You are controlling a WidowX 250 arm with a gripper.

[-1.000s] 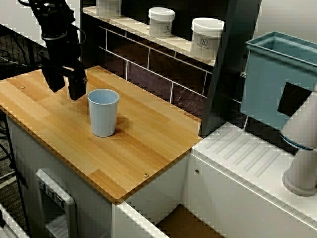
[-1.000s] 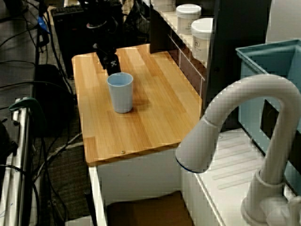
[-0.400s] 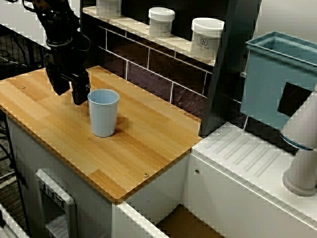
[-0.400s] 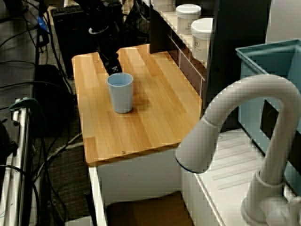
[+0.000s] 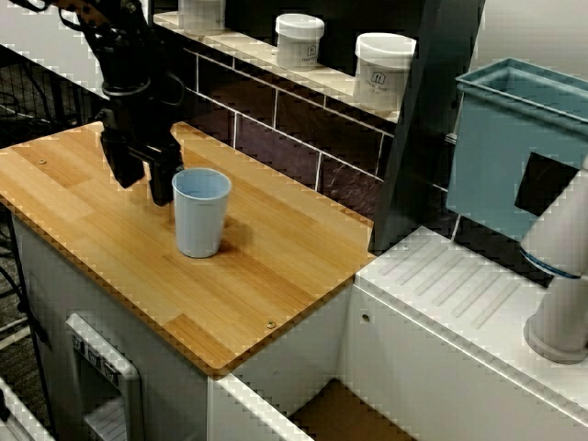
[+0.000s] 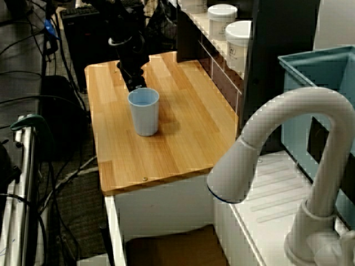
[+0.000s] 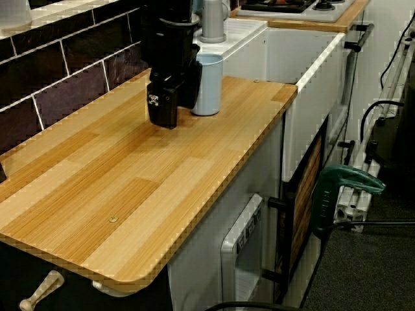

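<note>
A light blue cup (image 5: pixel 202 220) stands upright on the wooden counter (image 5: pixel 257 294). My black gripper (image 5: pixel 142 179) hangs just left of it in the front view, open, with nothing between its fingers. Its right finger (image 5: pixel 162 184) is against the cup's left side near the rim. In the view from the sink side the gripper (image 6: pixel 133 80) is right behind the cup (image 6: pixel 144 116). The low view along the counter shows the gripper (image 7: pixel 174 103) low over the wood, overlapping the cup (image 7: pixel 209 87).
Three white jars (image 5: pixel 299 39) (image 5: pixel 383 69) sit on the shelf above the tiled back wall. A teal bin (image 5: pixel 514 147) and a white faucet (image 6: pixel 277 166) stand by the white drainboard (image 5: pixel 459 294) to the right. Cables lie on the floor (image 6: pixel 50 138).
The gripper has moved right and slightly down until its finger met the cup. The cup has shifted a little to the right on the counter.
</note>
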